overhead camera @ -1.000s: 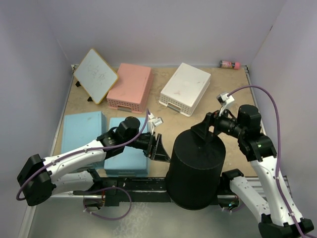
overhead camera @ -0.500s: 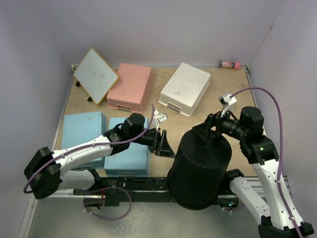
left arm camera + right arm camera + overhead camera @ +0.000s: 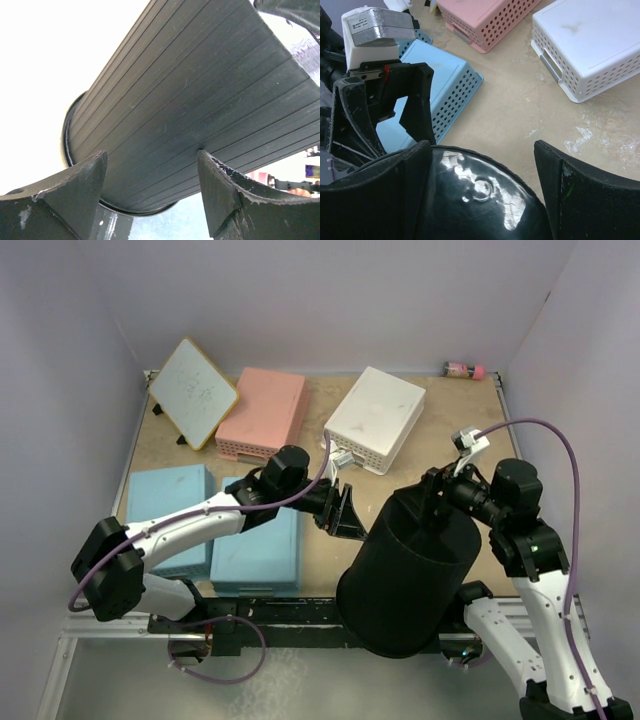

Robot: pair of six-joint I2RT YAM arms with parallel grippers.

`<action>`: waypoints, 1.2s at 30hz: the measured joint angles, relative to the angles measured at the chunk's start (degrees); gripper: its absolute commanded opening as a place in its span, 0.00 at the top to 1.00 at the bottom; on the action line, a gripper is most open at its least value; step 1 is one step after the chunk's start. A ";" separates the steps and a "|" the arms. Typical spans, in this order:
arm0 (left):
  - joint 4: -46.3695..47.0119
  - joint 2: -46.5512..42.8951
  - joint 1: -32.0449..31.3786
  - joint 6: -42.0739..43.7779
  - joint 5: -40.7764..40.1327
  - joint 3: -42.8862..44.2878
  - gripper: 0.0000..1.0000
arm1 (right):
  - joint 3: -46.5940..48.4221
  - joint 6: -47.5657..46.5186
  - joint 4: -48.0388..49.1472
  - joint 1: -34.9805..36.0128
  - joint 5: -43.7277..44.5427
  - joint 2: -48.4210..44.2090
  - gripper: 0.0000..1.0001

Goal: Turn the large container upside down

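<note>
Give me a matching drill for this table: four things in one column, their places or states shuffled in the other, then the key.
Things
1. large container
2. whiteboard
3. small pink bottle
4. white basket

Places or states
a. far right corner
b. far left, propped at a slant
c. near edge, tilted over
d. far side, right of centre, bottom up

Pairs: 1-c, 2-b, 3-a, 4-d
</note>
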 measured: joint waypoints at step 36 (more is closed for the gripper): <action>-27.93 -12.41 13.09 19.43 -9.70 14.60 0.26 | 5.51 -1.86 -7.23 0.55 -8.41 -0.46 0.02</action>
